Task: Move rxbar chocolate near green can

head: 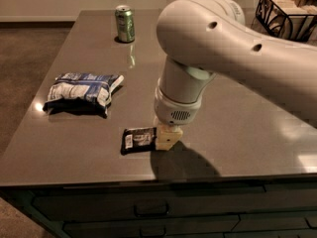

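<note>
The rxbar chocolate (138,139), a flat dark bar with white lettering, lies on the grey table (237,128) near its front edge. My gripper (167,137) points down at the bar's right end, with a pale fingertip (167,138) at the bar's edge. The big white arm (223,48) rises above the gripper. The green can (125,24) stands upright at the far back of the table, well away from the bar.
A puffy blue-and-white chip bag (81,90) lies left of the bar. A black wire basket (287,14) holding items stands at the back right. Drawers (148,212) run below the table's front edge. The floor is on the left.
</note>
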Available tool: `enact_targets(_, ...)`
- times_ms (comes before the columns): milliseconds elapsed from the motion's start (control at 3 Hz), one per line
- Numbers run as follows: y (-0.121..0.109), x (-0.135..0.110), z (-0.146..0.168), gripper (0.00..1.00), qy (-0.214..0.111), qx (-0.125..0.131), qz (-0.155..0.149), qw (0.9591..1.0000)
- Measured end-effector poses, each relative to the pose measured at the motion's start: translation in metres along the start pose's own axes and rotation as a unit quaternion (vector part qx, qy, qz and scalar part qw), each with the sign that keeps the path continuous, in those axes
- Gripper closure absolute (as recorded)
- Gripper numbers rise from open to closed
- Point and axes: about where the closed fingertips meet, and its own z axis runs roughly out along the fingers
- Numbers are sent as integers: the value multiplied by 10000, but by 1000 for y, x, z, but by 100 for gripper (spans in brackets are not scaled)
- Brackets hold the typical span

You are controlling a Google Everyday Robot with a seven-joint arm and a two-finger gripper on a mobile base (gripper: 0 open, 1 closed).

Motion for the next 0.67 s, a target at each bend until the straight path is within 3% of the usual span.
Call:
enact_targets(333,-27,11,-26,100,-118,203,581,9980)
enact_targets(667,-69,26,-58,100,-250,497,1416,9884)
